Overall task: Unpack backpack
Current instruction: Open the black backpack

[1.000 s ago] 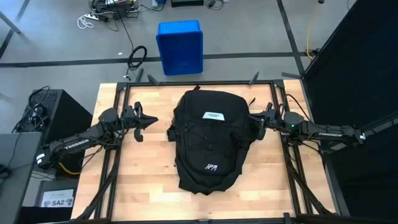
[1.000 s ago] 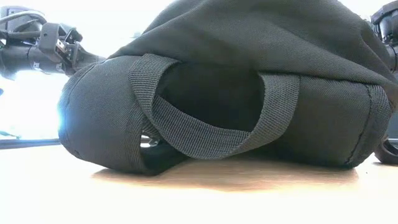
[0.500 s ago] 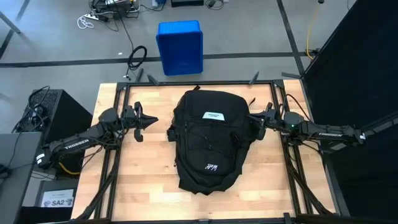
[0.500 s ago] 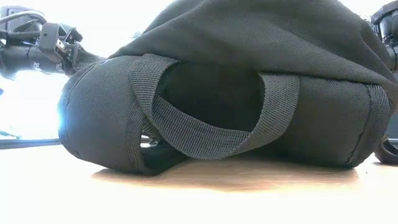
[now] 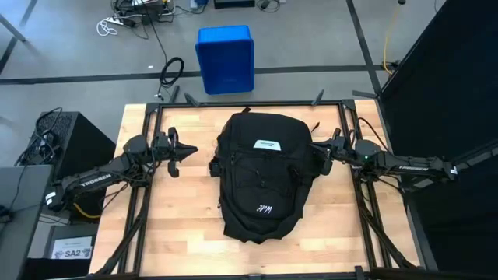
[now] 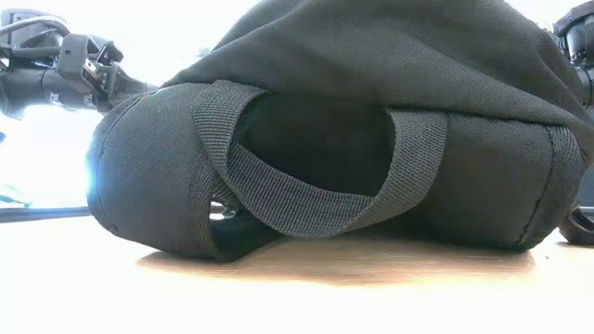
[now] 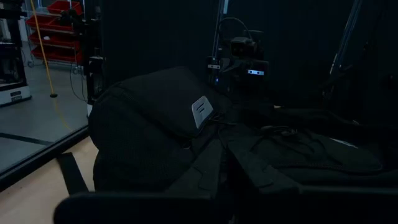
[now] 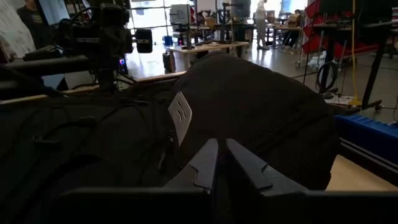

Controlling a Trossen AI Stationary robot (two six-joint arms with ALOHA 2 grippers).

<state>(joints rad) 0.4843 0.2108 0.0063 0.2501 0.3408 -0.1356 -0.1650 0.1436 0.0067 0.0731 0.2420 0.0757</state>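
One backpack [image 5: 257,177], black, flat at frame centre of the high view on the table [image 5: 187,225]. Two grippers: left gripper [image 5: 189,149] clenched, apart at centre-left; right gripper [image 5: 314,149] clenched, empty, just beside its right edge.

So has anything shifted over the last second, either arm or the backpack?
Nothing visibly changed. The backpack lies in the same place on the table, the left gripper hangs shut to its left, and the right gripper sits shut at its right edge; whether it touches the fabric cannot be told. Nothing was gripped or released.
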